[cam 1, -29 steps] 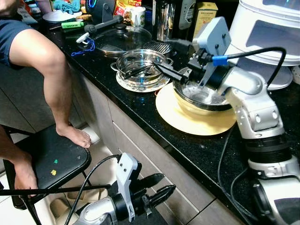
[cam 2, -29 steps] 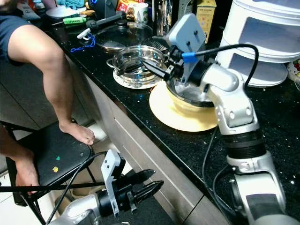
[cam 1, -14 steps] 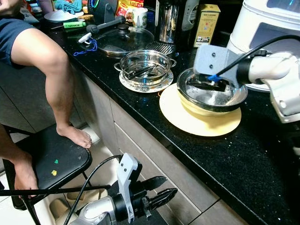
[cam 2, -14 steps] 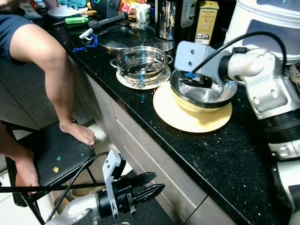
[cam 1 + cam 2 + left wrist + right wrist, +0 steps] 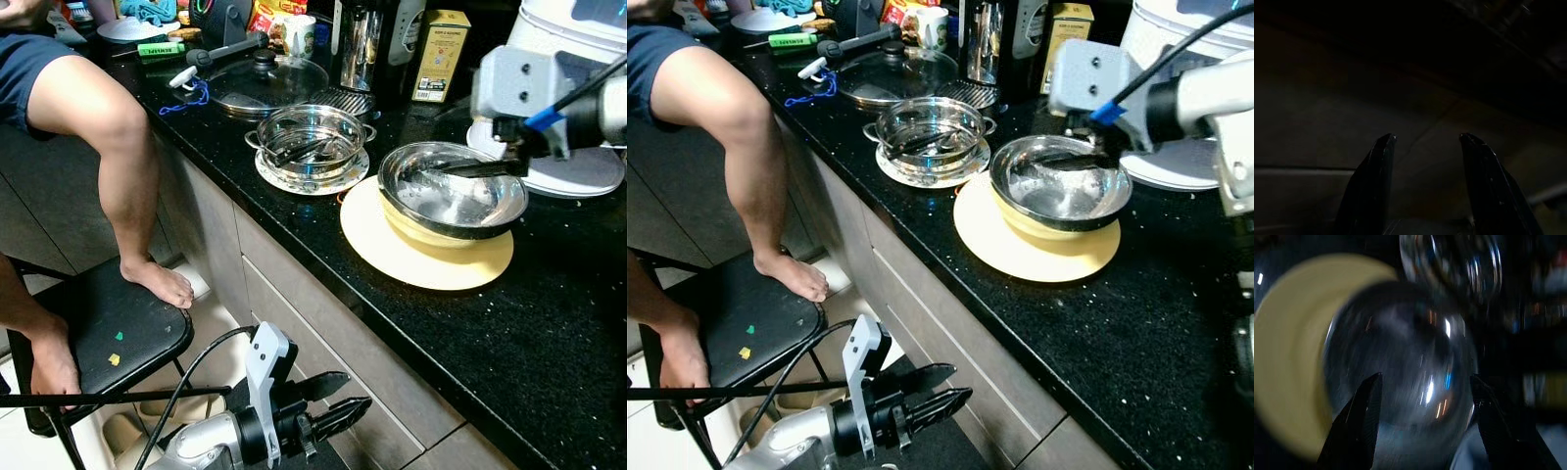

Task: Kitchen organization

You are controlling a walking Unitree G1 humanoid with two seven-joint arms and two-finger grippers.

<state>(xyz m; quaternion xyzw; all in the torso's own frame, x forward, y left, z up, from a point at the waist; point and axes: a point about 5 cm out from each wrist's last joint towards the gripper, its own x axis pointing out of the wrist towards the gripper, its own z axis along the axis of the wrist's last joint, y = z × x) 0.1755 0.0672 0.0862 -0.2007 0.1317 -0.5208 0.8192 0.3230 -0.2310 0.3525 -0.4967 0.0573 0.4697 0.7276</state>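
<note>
One steel bowl (image 5: 453, 199) on one yellow plate (image 5: 427, 257), right tool (image 5: 1425, 396) spread wide above.

Desk (image 5: 294, 220) runs front-right to back-left; steel bowl (image 5: 453, 191) sits in another bowl on a plate (image 5: 426, 257); glass pot (image 5: 312, 137) just left of it on a trivet; lidded pan (image 5: 266, 83) behind the pot; box (image 5: 439, 41) behind the bowl; person's leg (image 5: 127, 176) on a chair (image 5: 103, 338), left of the desk.

A shiny steel bowl (image 5: 453, 199) sits upright inside a yellow bowl (image 5: 421, 231) on a pale yellow plate (image 5: 392, 255), near the table's front edge.
</note>
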